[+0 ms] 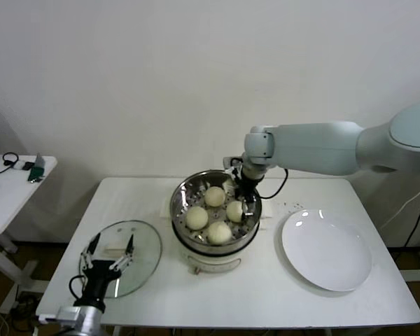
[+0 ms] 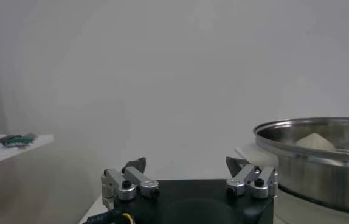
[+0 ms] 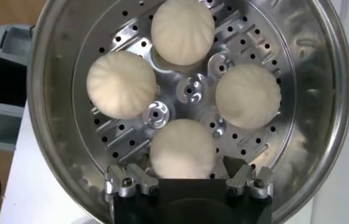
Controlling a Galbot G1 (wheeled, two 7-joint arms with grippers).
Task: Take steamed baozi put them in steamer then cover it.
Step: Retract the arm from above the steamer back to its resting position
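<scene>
We see all four steamed baozi (image 1: 215, 196) sitting on the perforated tray inside the steamer (image 1: 184, 192), ringed around the tray's centre and apart from one another; being round, they show no long axis, and their pleated tops face up. The right gripper (image 1: 246, 197) reaches down into the steamer at its far right side, its fingers spread on either side of the nearest bun (image 3: 183, 149) without visibly clamping it. The cover (image 1: 145, 255) lies flat on the table (image 1: 280, 294) to the left of the steamer, its white bar handle (image 1: 114, 249) running roughly left to right. The left gripper (image 1: 110, 246) hovers over that cover with fingers apart, holding nothing. A white plate (image 1: 327, 249) lies to the steamer's right.
</scene>
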